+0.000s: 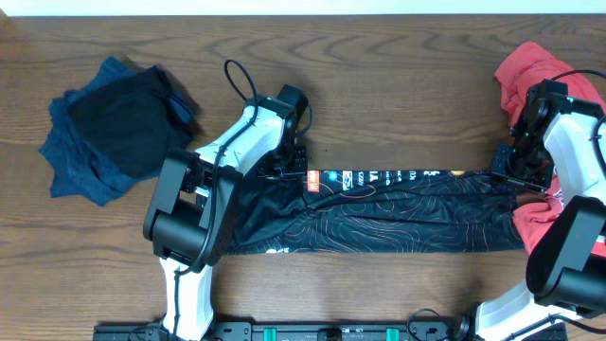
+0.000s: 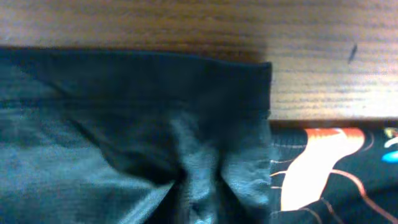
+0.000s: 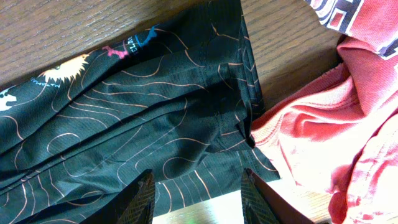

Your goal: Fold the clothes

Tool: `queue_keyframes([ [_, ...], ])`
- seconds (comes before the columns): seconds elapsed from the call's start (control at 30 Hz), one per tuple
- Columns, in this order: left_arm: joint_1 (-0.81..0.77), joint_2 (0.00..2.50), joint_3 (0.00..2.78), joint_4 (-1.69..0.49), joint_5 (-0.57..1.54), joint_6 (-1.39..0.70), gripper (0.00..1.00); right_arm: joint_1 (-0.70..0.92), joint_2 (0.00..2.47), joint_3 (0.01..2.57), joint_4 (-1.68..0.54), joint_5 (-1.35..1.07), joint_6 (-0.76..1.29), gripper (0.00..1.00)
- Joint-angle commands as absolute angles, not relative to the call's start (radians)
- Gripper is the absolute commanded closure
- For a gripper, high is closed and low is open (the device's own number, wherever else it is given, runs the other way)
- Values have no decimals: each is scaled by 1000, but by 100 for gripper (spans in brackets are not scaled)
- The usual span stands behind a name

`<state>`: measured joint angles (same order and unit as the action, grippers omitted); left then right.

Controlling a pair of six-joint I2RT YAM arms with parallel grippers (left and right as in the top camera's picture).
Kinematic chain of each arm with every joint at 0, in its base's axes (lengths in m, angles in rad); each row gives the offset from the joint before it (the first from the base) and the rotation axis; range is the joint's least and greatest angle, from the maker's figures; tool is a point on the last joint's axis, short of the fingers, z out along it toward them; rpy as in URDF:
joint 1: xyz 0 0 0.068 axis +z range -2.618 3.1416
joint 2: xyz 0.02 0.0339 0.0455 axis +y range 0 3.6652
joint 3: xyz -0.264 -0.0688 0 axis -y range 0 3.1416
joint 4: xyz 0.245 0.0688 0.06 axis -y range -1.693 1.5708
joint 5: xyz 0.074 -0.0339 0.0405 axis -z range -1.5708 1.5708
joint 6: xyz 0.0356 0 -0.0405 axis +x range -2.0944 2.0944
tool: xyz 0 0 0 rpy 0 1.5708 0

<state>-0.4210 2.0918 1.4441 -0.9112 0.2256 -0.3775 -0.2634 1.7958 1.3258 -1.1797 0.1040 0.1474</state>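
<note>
1. The jersey point(image 1: 398, 213) lies on the table point(image 1: 379, 76) as a long, narrow band, pulled out sideways between the two arms across the middle.
2. Its far edge shows a strip of coloured and white print. The rest is black with thin pale lines and creased lengthwise.
3. The left gripper point(image 1: 294, 169) sits low over the jersey's left end, at the far edge.
4. In the left wrist view we see plain dark cloth gathered into a puckered ridge at the bottom of the picture. The fingers are clenched on the cloth.
5. The right gripper point(image 3: 200, 199) is over the jersey's right end. Its fingers point(image 3: 142, 199) stand apart, released, with the hem and a strip of table between them, and nothing is pinched.
6. Red cloth point(image 1: 530, 71) lies bunched at the table's right side, partly under the right arm. In the right wrist view the jersey's right end touches it.
7. At the far left, well apart from the jersey, a dark pile point(image 1: 118, 128) of blue and black cloth lies crumpled.
</note>
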Motion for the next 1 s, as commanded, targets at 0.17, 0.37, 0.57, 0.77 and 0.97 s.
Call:
queue_keyframes([
  [0.17, -422, 2074, 1431, -941, 220, -379, 93, -270, 1779, 1327, -1174, 101, 133, 57],
  [0.37, -422, 2036, 1431, -936, 220, -380, 86, -270, 1779, 1327, -1172, 101, 133, 57],
  [0.57, -434, 2035, 1431, -952, 276, -377, 76, -270, 1779, 1327, -1171, 101, 133, 57],
  [0.77, -454, 2035, 1431, -945, 276, -328, 75, -270, 1779, 1327, -1170, 101, 133, 56],
  [0.97, -483, 2035, 1431, -949, 275, -267, 74, -270, 1779, 1327, -1168, 101, 133, 56],
])
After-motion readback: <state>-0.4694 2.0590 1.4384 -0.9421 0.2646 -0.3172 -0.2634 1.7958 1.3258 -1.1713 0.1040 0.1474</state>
